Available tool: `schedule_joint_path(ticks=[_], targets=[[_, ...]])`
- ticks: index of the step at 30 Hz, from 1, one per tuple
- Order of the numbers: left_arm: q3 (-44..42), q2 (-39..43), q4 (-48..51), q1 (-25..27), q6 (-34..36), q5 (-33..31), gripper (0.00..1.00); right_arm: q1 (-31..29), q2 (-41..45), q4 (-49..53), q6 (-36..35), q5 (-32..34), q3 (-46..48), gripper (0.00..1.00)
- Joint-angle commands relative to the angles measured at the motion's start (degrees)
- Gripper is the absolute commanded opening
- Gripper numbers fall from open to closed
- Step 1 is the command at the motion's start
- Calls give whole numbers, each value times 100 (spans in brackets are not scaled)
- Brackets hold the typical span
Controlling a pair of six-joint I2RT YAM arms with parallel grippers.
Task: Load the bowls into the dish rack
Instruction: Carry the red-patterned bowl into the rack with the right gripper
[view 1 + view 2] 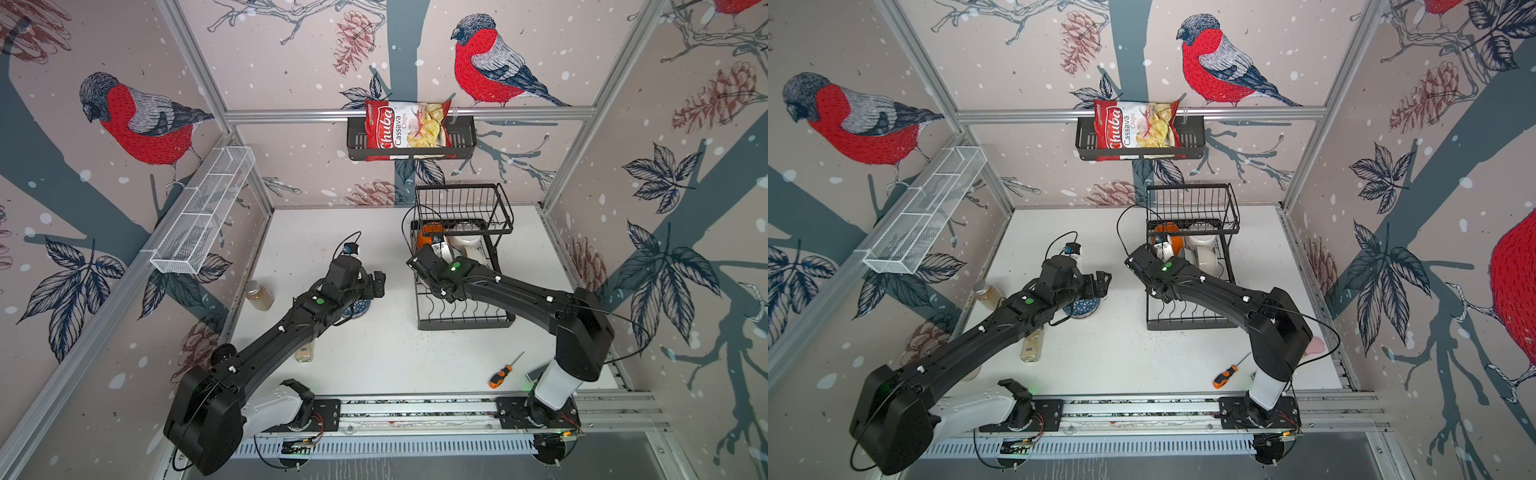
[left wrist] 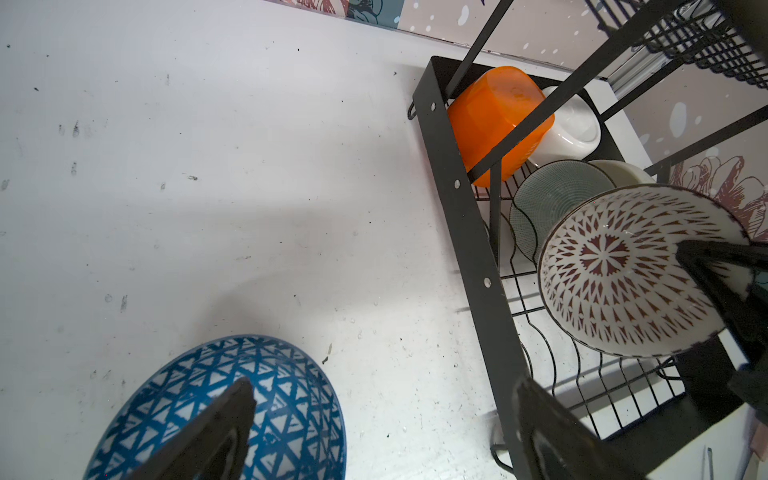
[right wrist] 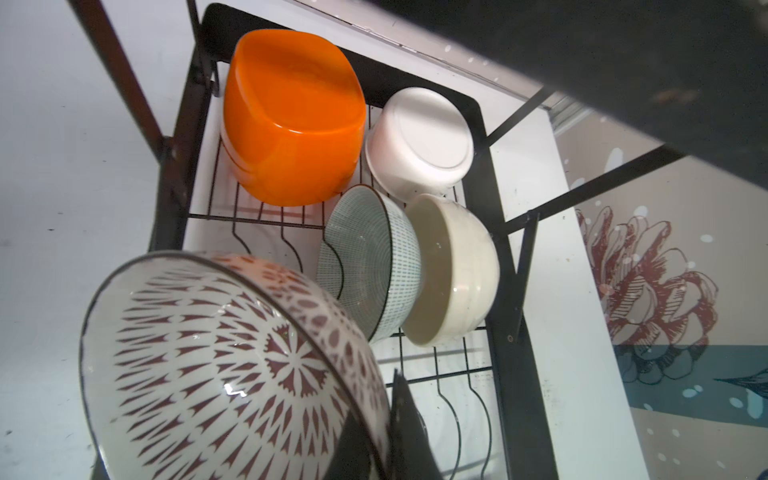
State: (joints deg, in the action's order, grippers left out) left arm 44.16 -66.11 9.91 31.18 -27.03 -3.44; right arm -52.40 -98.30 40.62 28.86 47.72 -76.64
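Top views, left to right: jar (image 1: 259, 296) near the left edge of the table (image 1: 374, 365), and a small bottle (image 1: 305, 352) lying flat beside the left arm. The left hand (image 1: 376, 286) hangs over mid-table, spread wide with nothing in it. The blue triangle-pattern bowl (image 1: 360, 308) sits on the table just under it, half hidden by the wrist. In the left wrist view one of the fingers (image 2: 216, 432) is above that bowl's rim (contact unclear).

The dish rack (image 1: 465, 322) stands right of centre, toward the back wall. Its lower tier holds four bowls on edge in two pairs. At the back are the orange bowl (image 3: 291, 124) and, beside it, the white bowl (image 3: 419, 141). In front of them the pale green lined bowl (image 3: 370, 257) leans against the cream bowl (image 3: 453, 270).

The right hand (image 3: 380, 428) is clamped tight on the rim of the red-brown patterned bowl (image 3: 232, 365). It holds the bowl tilted on edge over the rack's front slots, near the green one. I can't tell whether it touches the wires.

Further right, a screwdriver (image 1: 500, 374) with an orange handle lies near the front of the table, by the right arm's base.
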Motion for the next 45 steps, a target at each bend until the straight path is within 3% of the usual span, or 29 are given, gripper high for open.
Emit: schedule_joint_path(ticks=[1,26,45], targets=[[-77,136,-221,-15,55,-151,97,2,-38,-82,198,518,43,0],[-697,752,-544,-600,100,423,97,-51,-859,67,823,1418,-272,0],[-878,977,-543,-798,265,454,96,-189,-1973,1846,1808,2312,-1552,0]])
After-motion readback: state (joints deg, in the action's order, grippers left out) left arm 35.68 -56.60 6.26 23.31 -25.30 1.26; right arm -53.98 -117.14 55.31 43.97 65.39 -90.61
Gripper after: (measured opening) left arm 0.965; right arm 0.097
